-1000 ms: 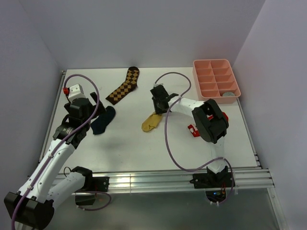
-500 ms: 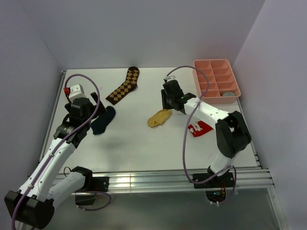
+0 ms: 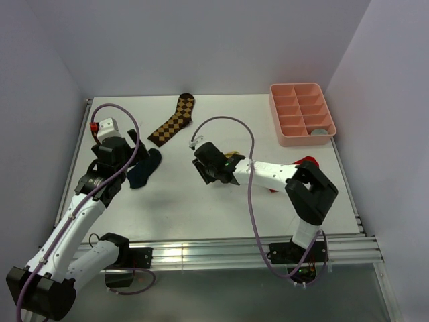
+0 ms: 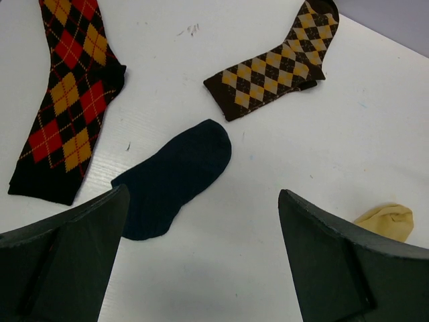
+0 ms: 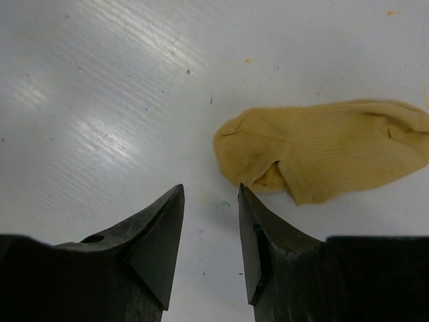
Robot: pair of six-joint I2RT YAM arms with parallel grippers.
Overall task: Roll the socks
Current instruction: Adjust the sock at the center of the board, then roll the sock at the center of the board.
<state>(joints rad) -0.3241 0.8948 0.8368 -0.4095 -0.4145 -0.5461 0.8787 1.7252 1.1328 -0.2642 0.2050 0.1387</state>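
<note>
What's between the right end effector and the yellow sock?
Just bare white table. The right wrist view shows the right end effector apart from the yellow sock, nothing lying between.

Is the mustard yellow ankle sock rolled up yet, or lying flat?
Not rolled: the mustard yellow ankle sock lies spread flat on the white table, with only one end slightly creased.

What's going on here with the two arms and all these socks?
Socks lie loose on the table, and none in view is rolled. The right gripper is beside the mustard yellow ankle sock, its jaws slightly apart and empty; that sock lies flat. The left gripper hangs wide open above the navy ankle sock, which lies flat near a red argyle sock and a brown checkered sock.
</note>
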